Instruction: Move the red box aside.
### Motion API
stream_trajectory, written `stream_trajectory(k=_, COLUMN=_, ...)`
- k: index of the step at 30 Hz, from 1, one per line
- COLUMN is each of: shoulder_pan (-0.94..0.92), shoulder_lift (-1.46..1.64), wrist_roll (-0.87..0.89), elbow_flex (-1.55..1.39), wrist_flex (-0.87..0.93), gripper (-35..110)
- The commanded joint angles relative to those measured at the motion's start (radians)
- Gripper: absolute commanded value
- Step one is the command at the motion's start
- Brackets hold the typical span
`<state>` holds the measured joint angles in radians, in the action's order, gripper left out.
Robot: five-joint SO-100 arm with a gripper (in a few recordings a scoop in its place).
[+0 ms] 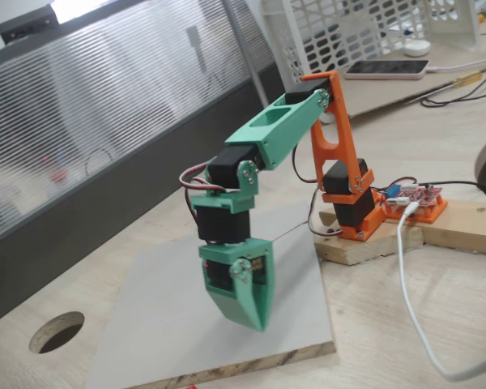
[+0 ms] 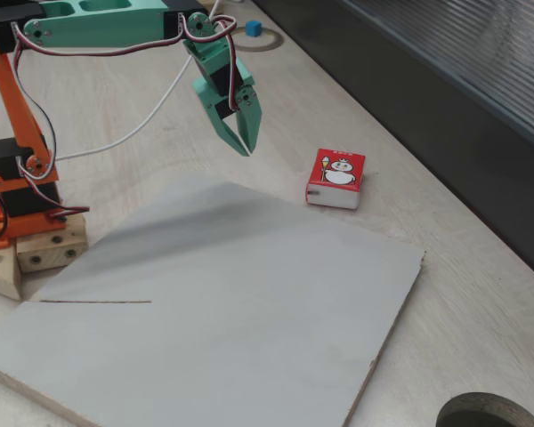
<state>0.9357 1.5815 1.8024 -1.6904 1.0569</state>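
The red box (image 2: 336,178) is lying flat on the pale wood bench (image 2: 445,222), just off the grey board's (image 2: 231,302) far edge, snowman face up, its long axis running away from the camera. The green plastic gripper (image 2: 243,133) is hanging above, empty, fingers pressed together.

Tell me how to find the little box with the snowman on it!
Find the big grey board lying on the wooden table. Just past its far edge, on the bare wood, lies the red box, flat, clear of the green fingers above. It is the one red carton with white sides and a white snowman figure on top.
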Motion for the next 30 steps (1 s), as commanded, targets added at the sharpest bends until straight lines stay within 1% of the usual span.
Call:
stream_trajectory(k=1, shoulder_pan=-0.233, shoulder_lift=0.015, wrist_roll=0.012, elbow_flex=0.006, wrist_flex=0.009, gripper=4)
stream_trajectory(k=7, shoulder_pan=-0.744, shoulder_lift=0.026, wrist_roll=0.006, elbow_flex=0.003, wrist_flex=0.011, gripper=4)
stream_trajectory(k=10, shoulder_pan=-0.894, shoulder_lift=0.028, wrist_roll=0.005, elbow_flex=-0.081, wrist_flex=0.029, gripper=4)
stream_trajectory(k=13, shoulder_pan=-0.925, shoulder_lift=0.069, wrist_roll=0.003, elbow_flex=-0.183, wrist_flex=0.133, gripper=4)
stream_trajectory(k=16, shoulder_pan=-0.936, shoulder_lift=0.176, wrist_roll=0.003, elbow_flex=-0.287, wrist_flex=0.279, gripper=4)
stream_trajectory(k=18, shoulder_pan=-0.937, shoulder_lift=0.256, wrist_roll=0.002, elbow_flex=-0.348, wrist_flex=0.337, gripper=4)
stream_trajectory(k=21, shoulder_pan=-0.937, shoulder_lift=0.388, wrist_roll=0.008, elbow_flex=-0.448, wrist_flex=0.377, gripper=4)
stream_trajectory(k=30, shoulder_pan=-0.937, shoulder_lift=0.847, wrist_roll=0.006, elbow_flex=-0.877, wrist_flex=0.374, gripper=4)
